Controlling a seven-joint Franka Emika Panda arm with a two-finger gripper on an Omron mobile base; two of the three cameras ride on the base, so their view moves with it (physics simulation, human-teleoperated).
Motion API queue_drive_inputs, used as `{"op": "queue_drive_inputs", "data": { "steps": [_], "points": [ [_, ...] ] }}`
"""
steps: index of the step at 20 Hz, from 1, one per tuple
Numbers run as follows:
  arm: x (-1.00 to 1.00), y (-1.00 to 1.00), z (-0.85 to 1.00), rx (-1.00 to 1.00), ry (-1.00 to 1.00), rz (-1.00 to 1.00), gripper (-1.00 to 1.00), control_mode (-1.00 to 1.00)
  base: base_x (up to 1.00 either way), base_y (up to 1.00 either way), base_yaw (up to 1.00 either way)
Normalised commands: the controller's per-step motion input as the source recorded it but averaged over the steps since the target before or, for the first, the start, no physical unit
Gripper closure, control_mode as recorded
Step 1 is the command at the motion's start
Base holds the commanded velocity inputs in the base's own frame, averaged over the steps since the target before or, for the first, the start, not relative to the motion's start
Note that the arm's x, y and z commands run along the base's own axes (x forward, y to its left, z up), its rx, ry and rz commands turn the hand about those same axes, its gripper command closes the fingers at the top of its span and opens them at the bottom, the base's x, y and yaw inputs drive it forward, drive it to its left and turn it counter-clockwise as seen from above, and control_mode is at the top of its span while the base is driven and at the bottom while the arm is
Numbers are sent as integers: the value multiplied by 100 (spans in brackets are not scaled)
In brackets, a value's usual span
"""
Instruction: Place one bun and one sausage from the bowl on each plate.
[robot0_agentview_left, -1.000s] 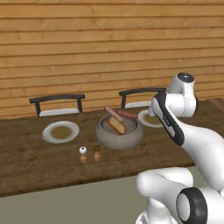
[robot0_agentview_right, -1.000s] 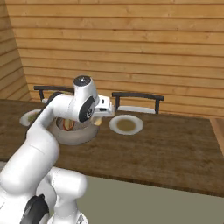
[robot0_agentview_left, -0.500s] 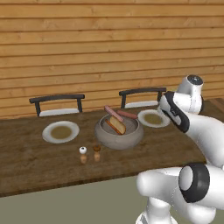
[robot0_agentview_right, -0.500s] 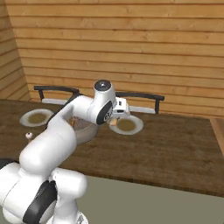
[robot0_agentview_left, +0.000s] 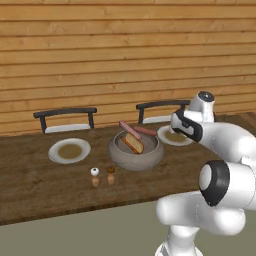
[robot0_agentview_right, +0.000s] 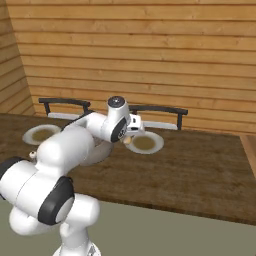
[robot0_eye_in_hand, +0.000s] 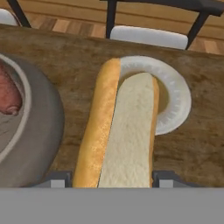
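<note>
Carrying a golden-brown oblong bun (robot0_eye_in_hand: 120, 131) with its pale cut face turned to the camera, the white robot arm's two dark fingers (robot0_eye_in_hand: 111, 177) grip the roll by its near end, one on each side, as the hand view shows. The bun hangs above the dark wooden surface (robot0_eye_in_hand: 65, 52), its far end reaching over the near rim of the flat round white plate with a tan centre (robot0_eye_in_hand: 177, 94) on the arm's right. That line-up suggests the plate is the intended drop point; the bun appears not yet set down.

Beside it in the hand view stands the thick wall of the large deep grey bowl (robot0_eye_in_hand: 41, 131), with the rounded end of a slim pinkish-red sausage (robot0_eye_in_hand: 8, 94) inside. In the left base view the bowl (robot0_agentview_left: 136, 152) sits between the two plates and holds a second bun (robot0_agentview_left: 132, 143) propped on its side, with two sausages (robot0_agentview_left: 130, 129) leaning across the far rim. The other white plate (robot0_agentview_left: 69, 150) lies to the bowl's left with nothing on it. Two small shakers (robot0_agentview_left: 102, 176), one white-capped and one brown-capped, stand near the bowl's front, and two dark-framed chairs (robot0_agentview_left: 65, 119) are drawn up at the far edge.

No brand, label or writing can be read anywhere.
</note>
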Motion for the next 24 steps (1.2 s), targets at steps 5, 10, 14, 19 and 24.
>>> {"op": "queue_drive_inputs", "data": {
  "steps": [5, 10, 14, 19, 24],
  "points": [
    [55, -26, -21, 7, 6, 0, 100, -100, 0, 0, 0],
    [25, -10, -35, 6, 14, 0, 100, -100, 0, 0, 0],
    [29, 0, -34, 0, 10, 0, 100, -100, 0, 0, 0],
    [47, 0, -24, 0, 2, 0, 100, -100, 0, 0, 0],
    [46, 0, -18, 0, 0, 0, 100, -100, 0, 0, 0]
  ]
}}
